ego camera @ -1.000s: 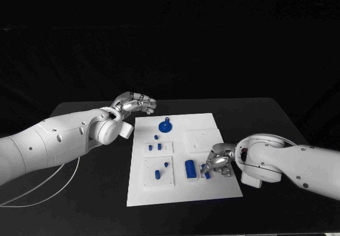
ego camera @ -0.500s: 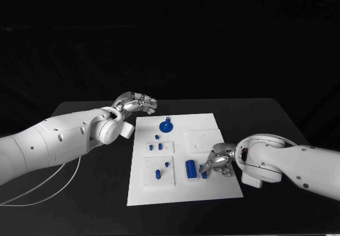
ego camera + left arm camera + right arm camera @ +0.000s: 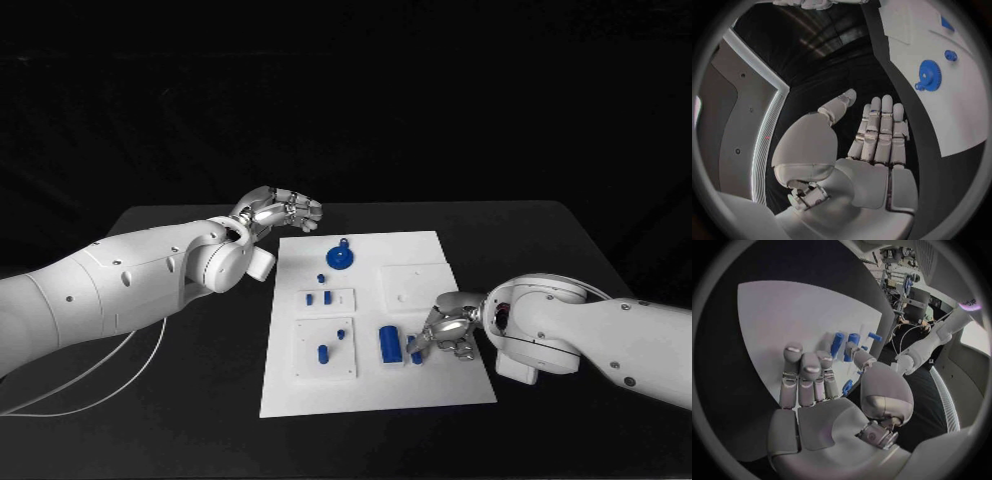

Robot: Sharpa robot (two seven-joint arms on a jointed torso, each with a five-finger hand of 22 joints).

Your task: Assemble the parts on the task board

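Hardly anything has shifted over the last second: the right robot hand (image 3: pixel 444 333) has only edged a touch toward the near edge of the task board (image 3: pixel 433 385), and the left robot hand (image 3: pixel 283 211) stays where it was. The right robot hand sits over the board's right edge, toward the near right corner, fingers curled down beside a small blue peg (image 3: pixel 417 352); its fingertips look to be touching or pinching the peg, but I cannot tell for certain whether it is gripped. Just beside the peg, on the side away from the hand, lies a larger blue cylinder (image 3: pixel 388 343). The left robot hand hovers above the table (image 3: pixel 188 400) just off the board's far left corner, holding nothing; in the left wrist view its fingers (image 3: pixel 879 131) are stretched out straight, close together, with the thumb apart. Near the board's far edge lies a blue gear (image 3: pixel 338 258). Small blue pieces (image 3: pixel 326 349) stand in the raised white block at the board's near left part.
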